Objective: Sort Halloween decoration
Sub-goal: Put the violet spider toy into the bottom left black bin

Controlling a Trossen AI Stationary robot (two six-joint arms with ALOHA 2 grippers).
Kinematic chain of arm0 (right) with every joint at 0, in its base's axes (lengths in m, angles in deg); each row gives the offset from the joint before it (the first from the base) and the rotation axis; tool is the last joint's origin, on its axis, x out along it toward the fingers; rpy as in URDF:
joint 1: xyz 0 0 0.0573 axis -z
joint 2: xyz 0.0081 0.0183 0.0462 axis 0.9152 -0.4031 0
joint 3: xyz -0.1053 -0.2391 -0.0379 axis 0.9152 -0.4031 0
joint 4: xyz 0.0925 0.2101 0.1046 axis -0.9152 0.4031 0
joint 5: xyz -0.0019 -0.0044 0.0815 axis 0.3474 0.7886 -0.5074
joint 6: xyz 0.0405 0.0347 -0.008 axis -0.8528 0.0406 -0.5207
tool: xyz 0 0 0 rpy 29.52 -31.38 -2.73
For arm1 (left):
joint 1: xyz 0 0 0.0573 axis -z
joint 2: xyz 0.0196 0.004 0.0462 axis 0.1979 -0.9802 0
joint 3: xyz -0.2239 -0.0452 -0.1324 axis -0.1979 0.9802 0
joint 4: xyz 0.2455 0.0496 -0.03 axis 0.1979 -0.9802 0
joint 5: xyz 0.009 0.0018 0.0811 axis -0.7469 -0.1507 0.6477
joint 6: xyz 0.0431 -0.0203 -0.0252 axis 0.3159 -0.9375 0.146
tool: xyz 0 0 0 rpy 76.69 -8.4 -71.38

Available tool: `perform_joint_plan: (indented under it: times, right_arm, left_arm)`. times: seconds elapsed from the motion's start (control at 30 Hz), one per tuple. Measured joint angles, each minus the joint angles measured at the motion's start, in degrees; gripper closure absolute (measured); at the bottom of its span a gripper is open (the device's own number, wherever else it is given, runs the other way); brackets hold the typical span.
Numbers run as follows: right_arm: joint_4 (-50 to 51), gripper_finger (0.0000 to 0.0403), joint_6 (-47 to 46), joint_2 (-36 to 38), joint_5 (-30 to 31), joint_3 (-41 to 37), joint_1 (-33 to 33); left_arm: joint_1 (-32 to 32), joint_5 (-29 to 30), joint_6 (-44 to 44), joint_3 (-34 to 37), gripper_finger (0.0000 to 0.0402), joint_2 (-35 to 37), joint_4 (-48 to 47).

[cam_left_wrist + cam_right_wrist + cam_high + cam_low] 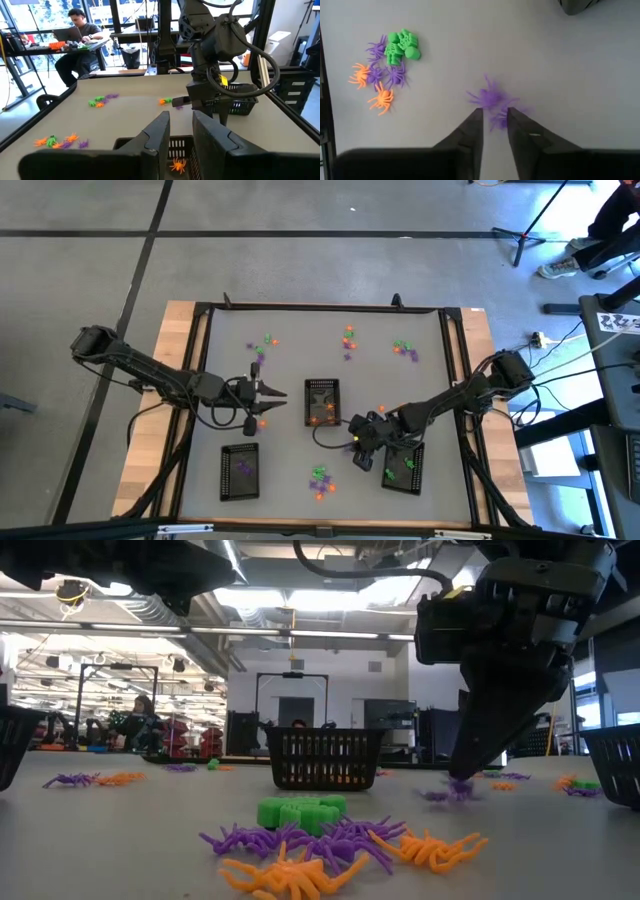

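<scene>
Just ahead of the right jaws [495,122], at their very tips, lie two purple spiders [491,97] on the grey bench [555,65]. One sits a little beyond the tips with its legs splayed. The other is blurred, right at the tips and partly in the gap, so I cannot tell whether a finger touches it. The right jaws stand parted by a narrow gap and hold nothing that I can see. Neither spider has a clear long axis; they spread roughly round, so the approach angle likely matters little. The right arm is by far the nearer to this pair; reaching the farther spider would, I judge, take only a slight push forward.

Off to one side of the right jaws, well apart, is a cluster [387,67]: two orange spiders, about three purple ones, and one green lump that may be two pieces pressed together.

The left jaws [180,131] hover just short of the middle tray [172,147], parted by a slim gap and empty as far as I can see. At least one orange spider [178,164] lies in that tray, beyond the tips.

From above I count three black mesh trays: the middle tray [322,402], one [240,471] nearer the left arm, one [404,466] under the right arm. Four more loose scatters of trinkets [347,340] lie on the bench, too small to count singly.
</scene>
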Motion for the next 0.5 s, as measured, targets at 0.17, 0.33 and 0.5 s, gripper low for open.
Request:
perform_joint_plan:
  times: [0.17, 0.33, 0.5]
  right_arm:
    - [0.0, 0.0283, 0.0, 0.0, 0.0, 0.0, 0.0]
    - [0.4, 0.0284, 0.0, 0.0, 0.6, 0.0, 0.0]
    - [2.2, 0.0287, 1.6, 0.0, 3.1, 0.0, 0.0]
  left_arm:
    - [0.0, 0.0, 0.1, 0.0, 0.0325, 0.0, 0.0]
    - [0.0, 0.0, 0.1, 0.0, 0.0325, 0.0, 0.0]
    - [0.0, 0.0, 0.2, 0.0, 0.0325, 0.0, 0.0]
